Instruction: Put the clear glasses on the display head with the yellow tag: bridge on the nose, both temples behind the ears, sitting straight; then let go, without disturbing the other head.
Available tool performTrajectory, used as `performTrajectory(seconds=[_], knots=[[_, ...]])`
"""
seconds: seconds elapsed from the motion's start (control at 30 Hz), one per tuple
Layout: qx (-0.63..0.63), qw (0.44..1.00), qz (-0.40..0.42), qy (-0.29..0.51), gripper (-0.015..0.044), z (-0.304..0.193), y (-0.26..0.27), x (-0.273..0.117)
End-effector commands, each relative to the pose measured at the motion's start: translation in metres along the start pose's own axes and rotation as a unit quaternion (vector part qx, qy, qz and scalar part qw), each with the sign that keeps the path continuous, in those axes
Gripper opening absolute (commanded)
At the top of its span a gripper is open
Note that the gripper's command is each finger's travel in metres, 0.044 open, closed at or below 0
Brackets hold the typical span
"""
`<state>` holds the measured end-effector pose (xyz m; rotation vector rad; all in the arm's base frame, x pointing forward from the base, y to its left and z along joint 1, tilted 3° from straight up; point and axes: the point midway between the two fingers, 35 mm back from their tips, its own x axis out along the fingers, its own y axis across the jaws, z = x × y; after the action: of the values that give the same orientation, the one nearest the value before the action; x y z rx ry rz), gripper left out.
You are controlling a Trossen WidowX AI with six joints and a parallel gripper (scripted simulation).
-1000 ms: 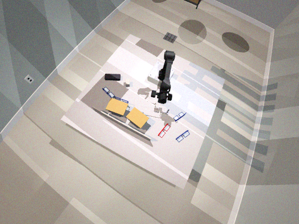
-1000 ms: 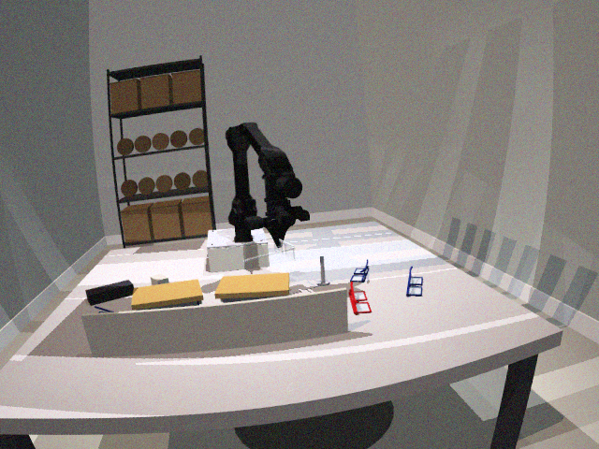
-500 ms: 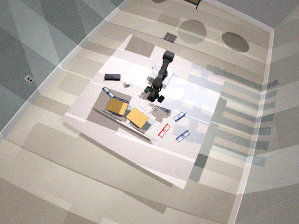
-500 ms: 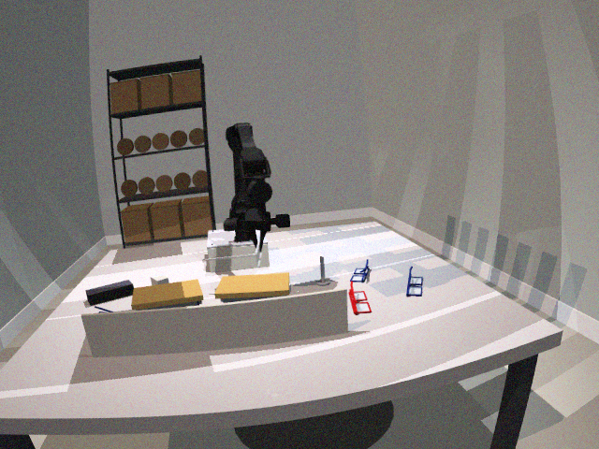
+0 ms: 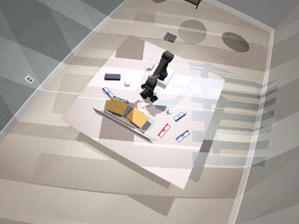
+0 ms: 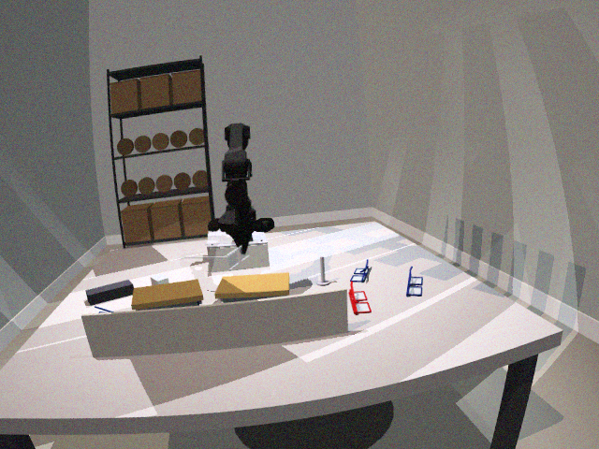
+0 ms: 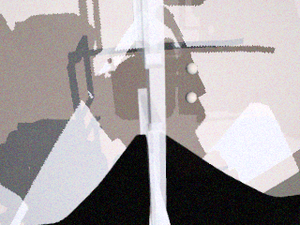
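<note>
Your gripper points down above the table, pinching the clear glasses, well apart from the red pair

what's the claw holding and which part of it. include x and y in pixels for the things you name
The claw [image 5: 143,99] [image 6: 244,251] is shut on the clear glasses [image 5: 143,104]. The grip seems to be around the middle of the frame, near the bridge, though the pictures can't settle the exact spot.
</note>
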<state>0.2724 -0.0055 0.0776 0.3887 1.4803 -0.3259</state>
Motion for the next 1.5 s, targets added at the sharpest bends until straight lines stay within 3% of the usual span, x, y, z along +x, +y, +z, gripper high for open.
performTrajectory(seconds=[0.0, 1.47], knots=[[0.005, 1.0, 0.004, -0.002, 0.0, 0.003, 0.001, 0.002], [0.005, 1.0, 0.004, -0.002, 0.0, 0.007, 0.003, 0.052]])
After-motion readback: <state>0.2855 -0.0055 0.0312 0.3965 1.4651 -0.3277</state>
